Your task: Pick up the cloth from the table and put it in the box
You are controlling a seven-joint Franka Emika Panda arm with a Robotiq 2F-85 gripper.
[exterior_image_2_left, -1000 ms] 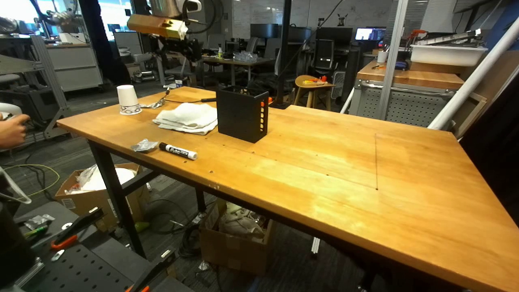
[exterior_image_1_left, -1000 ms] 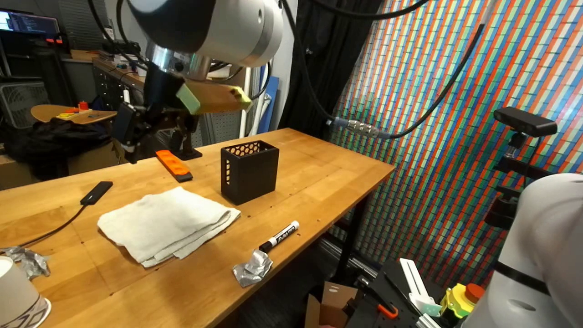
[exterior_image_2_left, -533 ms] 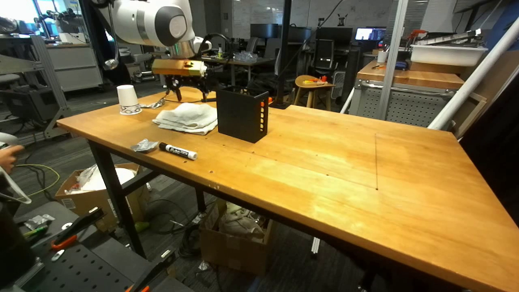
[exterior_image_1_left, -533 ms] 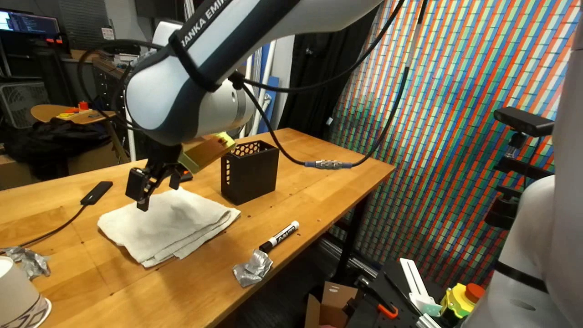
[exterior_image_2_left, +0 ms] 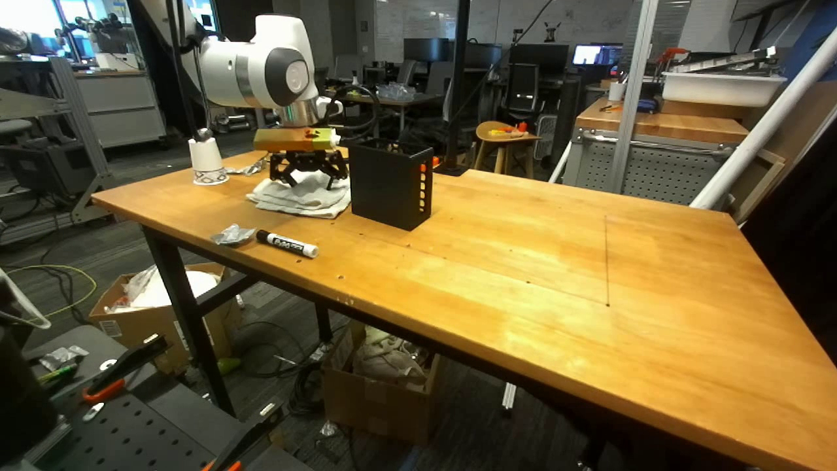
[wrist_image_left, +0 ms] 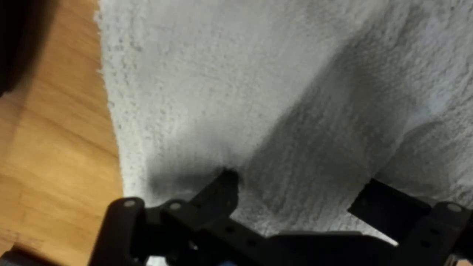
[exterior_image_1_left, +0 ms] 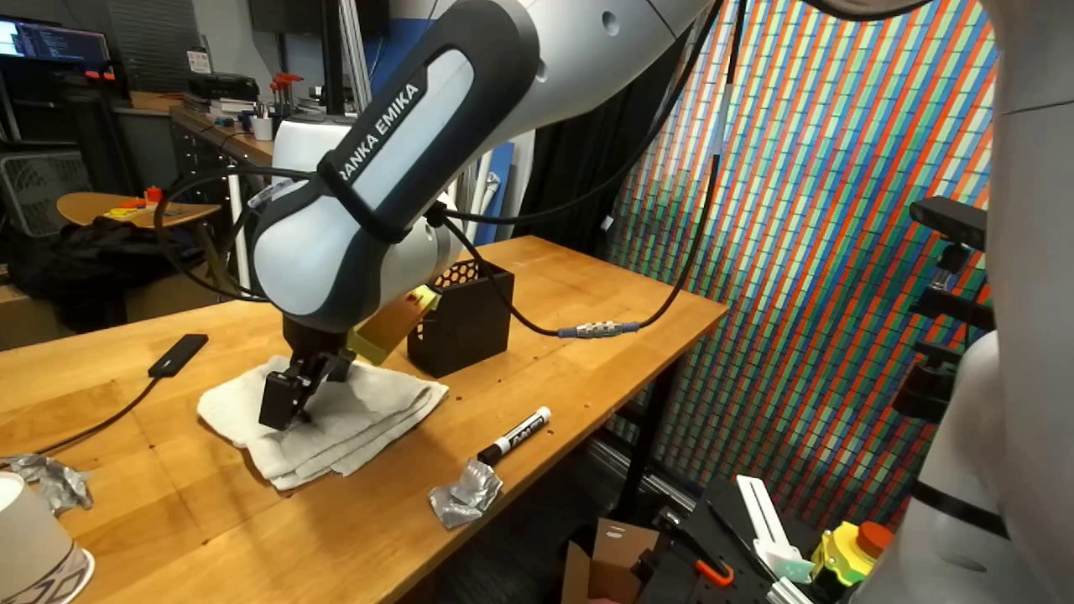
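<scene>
The white folded cloth lies on the wooden table, beside the black box. It also shows in an exterior view and fills most of the wrist view. The box, with perforated sides and an open top, stands upright; it also shows in an exterior view. My gripper is open and points down at the cloth, its fingertips on or into the fabric and wide apart. Bare cloth shows between them. My gripper also shows low over the cloth in both exterior views.
A marker and crumpled foil lie near the table's edge. A paper cup stands by more foil. A black device with a cable lies behind the cloth. The arm's hanging cable passes in front of the box.
My gripper has come down from above the table onto the cloth, staying open. The cloth has shifted slightly toward the box and is a little more wrinkled. The box has not moved.
</scene>
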